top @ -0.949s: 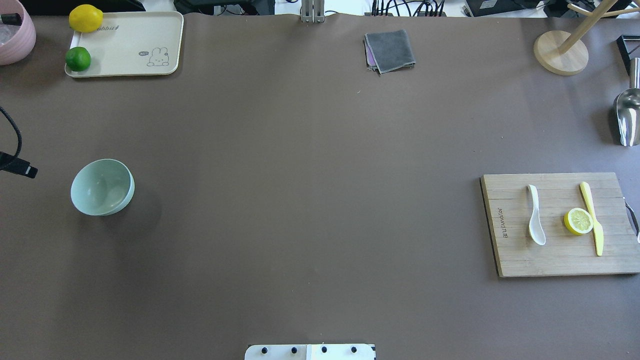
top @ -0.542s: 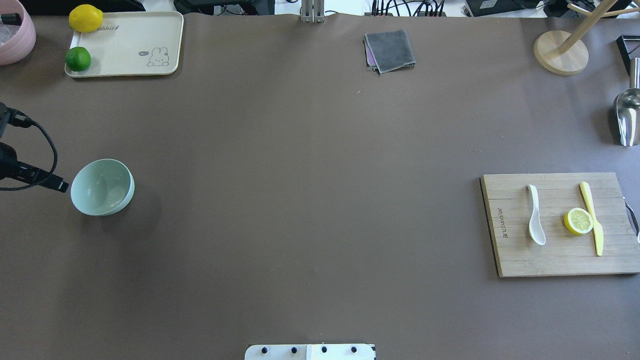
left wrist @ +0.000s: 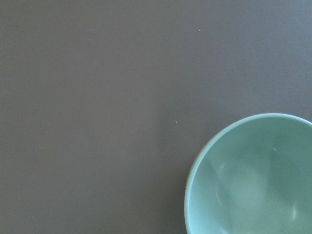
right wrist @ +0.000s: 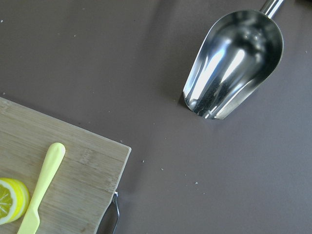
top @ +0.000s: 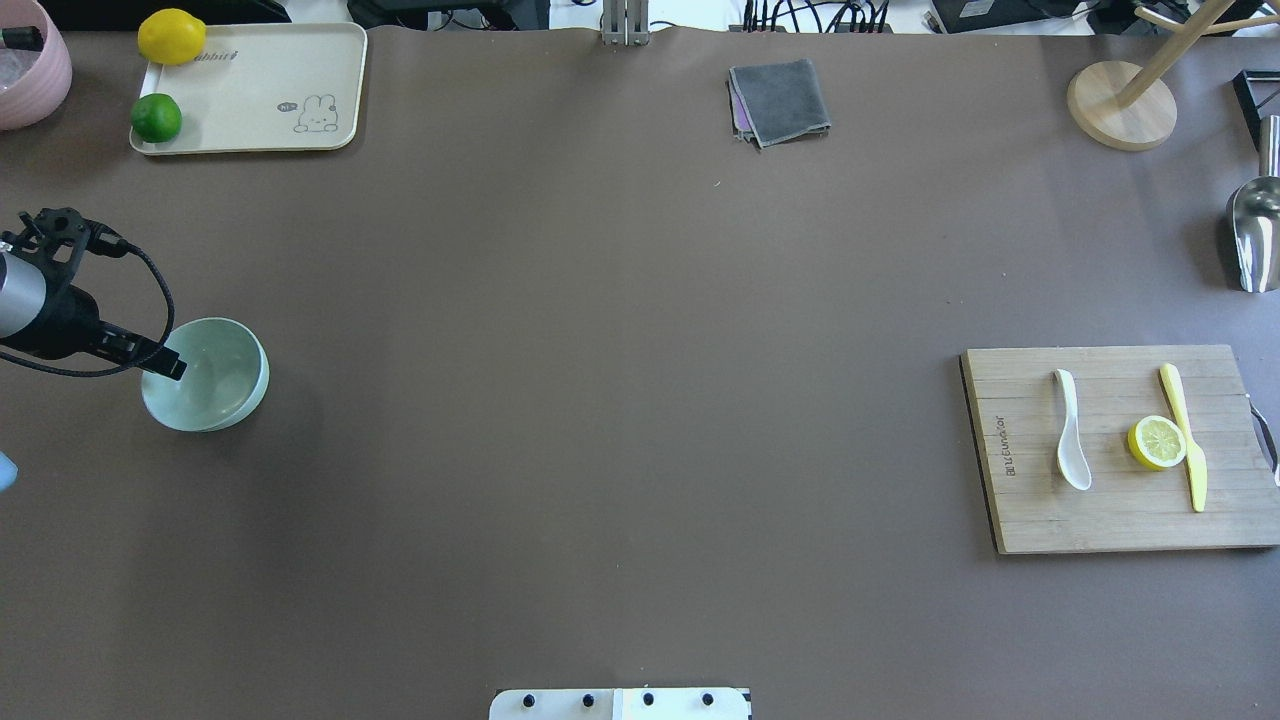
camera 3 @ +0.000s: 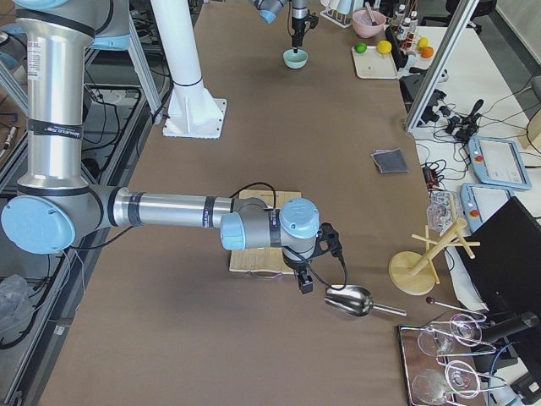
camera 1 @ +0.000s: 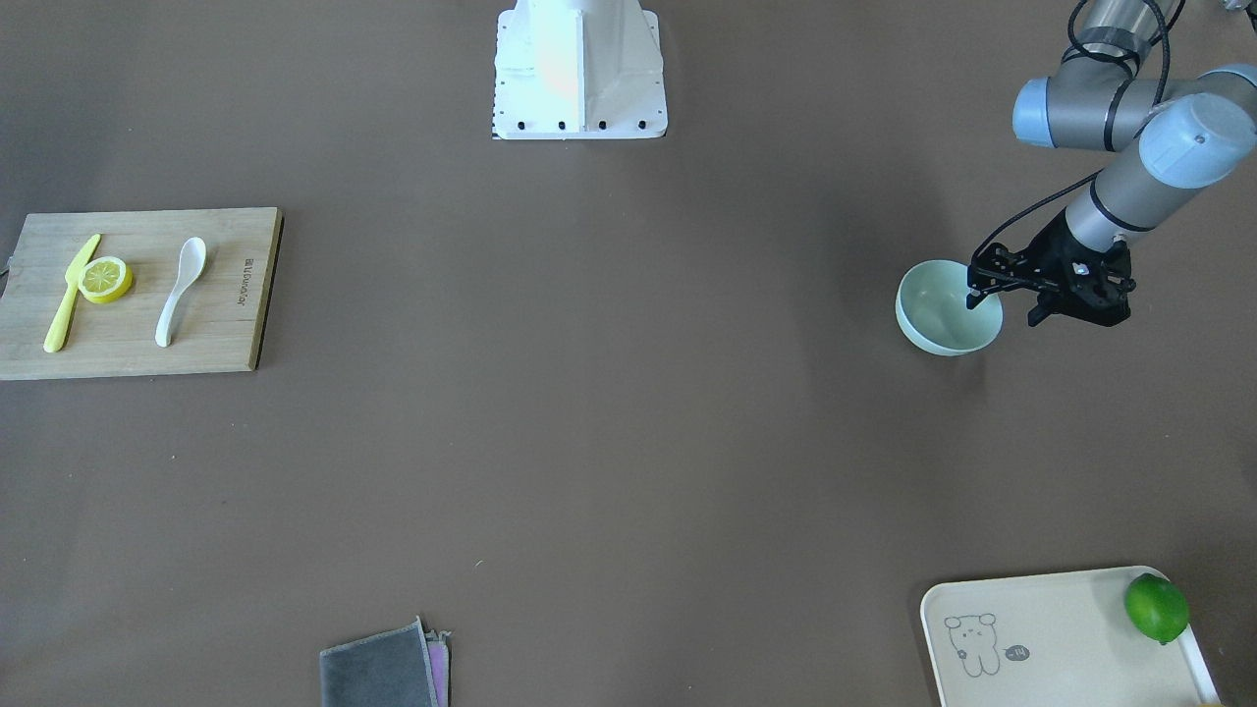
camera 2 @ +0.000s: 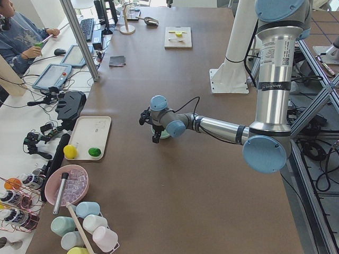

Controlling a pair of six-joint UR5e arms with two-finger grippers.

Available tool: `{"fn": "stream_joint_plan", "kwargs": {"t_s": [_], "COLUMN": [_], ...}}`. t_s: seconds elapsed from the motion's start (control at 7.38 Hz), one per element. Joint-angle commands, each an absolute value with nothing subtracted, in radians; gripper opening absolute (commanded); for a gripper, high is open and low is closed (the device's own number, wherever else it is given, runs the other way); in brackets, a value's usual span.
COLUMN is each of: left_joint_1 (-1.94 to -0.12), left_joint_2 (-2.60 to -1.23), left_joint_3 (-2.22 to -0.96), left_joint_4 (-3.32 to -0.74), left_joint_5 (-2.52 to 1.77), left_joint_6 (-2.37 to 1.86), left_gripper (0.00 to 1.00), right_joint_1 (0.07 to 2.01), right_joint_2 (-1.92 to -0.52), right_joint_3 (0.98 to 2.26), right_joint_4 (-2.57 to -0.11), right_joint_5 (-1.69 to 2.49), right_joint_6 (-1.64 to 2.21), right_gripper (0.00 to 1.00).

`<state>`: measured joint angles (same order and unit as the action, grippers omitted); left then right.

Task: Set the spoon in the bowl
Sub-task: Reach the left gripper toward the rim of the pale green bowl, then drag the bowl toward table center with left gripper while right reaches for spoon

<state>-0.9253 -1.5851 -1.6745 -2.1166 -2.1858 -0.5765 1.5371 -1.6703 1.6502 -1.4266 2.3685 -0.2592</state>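
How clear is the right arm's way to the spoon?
Likely yes: spoon lies uncovered on the board, apart from the lemon slice; right end effector hovers near the board's edge.

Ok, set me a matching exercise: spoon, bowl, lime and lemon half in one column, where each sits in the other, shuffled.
Things
1 spoon
2 bowl
3 lime
4 lemon half

Places
a on the cream tray
b on the cutting board, beside the yellow knife
c on the bare table
d on the cutting board, nearest its printed edge

Pairs: 1-d, 2-c, 3-a, 4-b
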Motion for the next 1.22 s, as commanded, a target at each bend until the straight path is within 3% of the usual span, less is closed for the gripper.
{"fn": "stream_joint_plan", "kwargs": {"t_s": [0.0, 0.14, 0.68, 1.08], "left_joint_1": [-0.911, -0.902, -0.902, -0.726], "left_joint_2": [-1.592, -1.592, -1.705, -2.062], "left_joint_3": [-1.667, -1.660, -1.689, -1.886], "left_joint_4": [-2.115, -2.115, -2.086, -1.493], "left_joint_5": [-2.184, -2.184, -2.198, -2.047], "left_joint_6": [-0.577, -0.575, -0.782, -1.004], "left_gripper": [0.22, 0.00, 0.00, 0.00], "right_joint_1": [1.537, 1.537, 1.526, 1.334], "right_joint_2": [-1.671, -1.671, -1.646, -1.617], "right_joint_3": [1.652, 1.652, 1.664, 1.814], "right_joint_4": [-1.427, -1.427, -1.424, -1.424], "right_joint_5": [2.368, 2.368, 2.368, 2.356], "right_joint_6": [-0.258, -0.256, -0.136, 0.303], "right_gripper": [1.00, 1.00, 1.00, 1.00]}}
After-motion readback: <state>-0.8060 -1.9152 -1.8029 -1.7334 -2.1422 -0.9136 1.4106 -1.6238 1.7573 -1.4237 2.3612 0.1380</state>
